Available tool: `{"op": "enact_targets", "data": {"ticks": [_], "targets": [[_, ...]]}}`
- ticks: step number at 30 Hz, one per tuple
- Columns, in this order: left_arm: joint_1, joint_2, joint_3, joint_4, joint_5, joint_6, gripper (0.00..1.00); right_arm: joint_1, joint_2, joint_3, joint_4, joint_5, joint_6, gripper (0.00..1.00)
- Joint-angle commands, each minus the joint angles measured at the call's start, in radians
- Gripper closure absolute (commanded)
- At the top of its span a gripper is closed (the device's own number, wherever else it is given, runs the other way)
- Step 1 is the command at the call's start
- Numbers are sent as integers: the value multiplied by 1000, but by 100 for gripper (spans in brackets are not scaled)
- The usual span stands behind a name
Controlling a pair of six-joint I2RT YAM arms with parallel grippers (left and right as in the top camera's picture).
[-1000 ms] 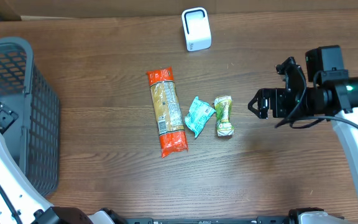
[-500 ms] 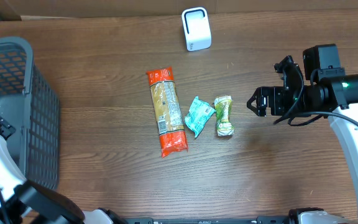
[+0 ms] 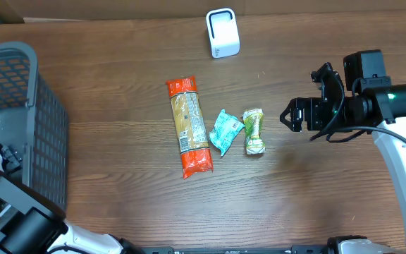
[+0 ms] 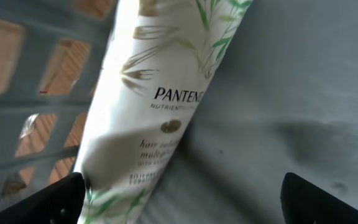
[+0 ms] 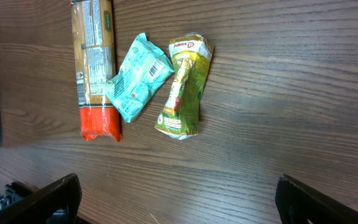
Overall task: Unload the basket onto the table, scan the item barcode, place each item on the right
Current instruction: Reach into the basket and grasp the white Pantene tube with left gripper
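Note:
Three packets lie mid-table: a long orange pasta packet, a teal packet and a green-yellow packet. The white scanner stands at the back. My right gripper hovers open just right of the green-yellow packet, with bare wood between its fingers. My left gripper is open inside the grey basket. A white Pantene tube lies slanted on the basket floor, its lower end beside the left finger.
The basket's grid wall rises just left of the tube. The left arm's white and black links fill the near-left corner. A cardboard edge shows at the back left.
The left arm has drawn back toward the near-left corner and its jaws have widened a little. The right arm has edged slightly left. The packets have not moved.

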Motion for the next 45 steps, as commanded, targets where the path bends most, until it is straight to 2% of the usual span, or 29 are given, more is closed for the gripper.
{"op": "enact_targets", "data": {"ticks": [1, 13, 17, 21, 22, 24, 26, 27, 33, 37, 41, 45], "targets": [[23, 16, -6, 21, 43, 78, 9, 3, -2, -5, 5, 5, -7, 0], [82, 24, -6, 25, 105, 114, 10, 3, -2, -5, 8, 6, -6, 0], [100, 43, -6, 2, 107, 105, 17, 3, -2, -5, 8, 5, -6, 0], [100, 52, -6, 3, 146, 98, 52, 3, -2, -5, 15, 5, -6, 0], [98, 52, -6, 2, 175, 98, 63, 3, -2, -5, 16, 5, -6, 0], [96, 52, -6, 2, 221, 97, 74, 3, -2, -5, 16, 5, -6, 0], [91, 52, -6, -6, 261, 97, 92, 3, -2, -5, 18, 5, -6, 0], [88, 52, -6, -9, 268, 97, 96, 3, -2, -5, 19, 5, -6, 0], [43, 39, 4, -21, 269, 90, 96, 3, -2, -5, 19, 5, -6, 0], [-27, 4, 72, -59, 271, 29, 96, 3, -2, -5, 19, 5, -6, 0], [-109, -42, 229, -166, 271, -43, 96, 3, -2, -5, 18, 5, -6, 0], [-178, -95, 431, -304, 271, -172, 96, 3, -2, -5, 18, 5, -6, 0]]}}
